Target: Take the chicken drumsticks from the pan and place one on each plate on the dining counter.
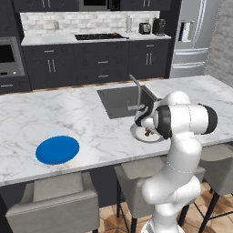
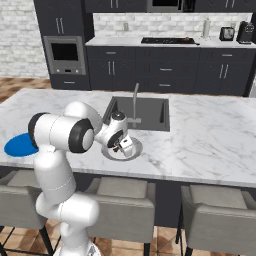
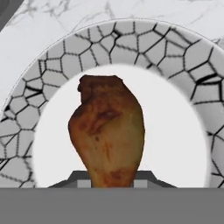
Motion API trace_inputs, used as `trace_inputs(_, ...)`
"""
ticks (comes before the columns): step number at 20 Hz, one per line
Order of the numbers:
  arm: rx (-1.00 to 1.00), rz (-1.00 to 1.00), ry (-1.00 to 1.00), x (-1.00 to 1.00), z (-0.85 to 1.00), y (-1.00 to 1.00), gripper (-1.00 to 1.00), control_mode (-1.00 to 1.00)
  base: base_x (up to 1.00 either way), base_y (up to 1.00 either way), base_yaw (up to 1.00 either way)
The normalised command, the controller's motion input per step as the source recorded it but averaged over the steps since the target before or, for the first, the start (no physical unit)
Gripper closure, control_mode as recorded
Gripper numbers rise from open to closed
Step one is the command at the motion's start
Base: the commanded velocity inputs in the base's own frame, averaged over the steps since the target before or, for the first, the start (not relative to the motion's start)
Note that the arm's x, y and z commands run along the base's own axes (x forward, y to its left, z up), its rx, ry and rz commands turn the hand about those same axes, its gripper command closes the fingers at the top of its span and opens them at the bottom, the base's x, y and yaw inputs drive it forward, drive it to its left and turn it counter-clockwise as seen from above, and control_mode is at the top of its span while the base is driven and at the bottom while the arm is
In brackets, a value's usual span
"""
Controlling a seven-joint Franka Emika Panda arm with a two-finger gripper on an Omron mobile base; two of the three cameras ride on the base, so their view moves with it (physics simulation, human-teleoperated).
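Golden-brown drumstick point(image 3: 107, 131) pinched in the claw point(image 2: 118, 146), hanging right over the grey-white plate point(image 3: 57, 61) on the surface point(image 1: 41, 113), just in front of the sink point(image 2: 150, 112). Risk: let go too high or off-centre & it rolls to the rim or off. Blue plate point(image 1: 57, 149) well apart, nothing on it yet.

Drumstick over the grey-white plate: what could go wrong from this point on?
The gripper is shut on the drumstick above the grey-white plate. Released from too high, the piece may roll toward the raised cracked-pattern rim rather than settling in the middle. The plate sits near the counter's front edge, just in front of the sink, so a nudge on descent could shift it. The blue plate is bare, so a second delivery remains.
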Motion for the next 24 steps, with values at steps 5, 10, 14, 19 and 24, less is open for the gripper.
trace_inputs(5,0.0,-0.09,0.06,0.14,-0.07,0.0,-1.0,-1.0,0.0,0.0,0.0)
trace_inputs(10,0.0,-0.05,0.0,0.12,0.0,0.0,-1.0,-1.0,0.0,0.0,0.0)
trace_inputs(14,0.01,-0.01,0.0,0.1,0.0,0.0,-1.0,-1.0,0.0,0.0,0.0)
trace_inputs(19,0.06,0.0,0.0,0.0,0.22,0.0,-1.0,-1.0,0.0,0.0,0.0)
trace_inputs(24,0.01,0.0,0.0,-0.23,0.45,-0.03,-1.0,-1.0,0.0,0.0,0.0)
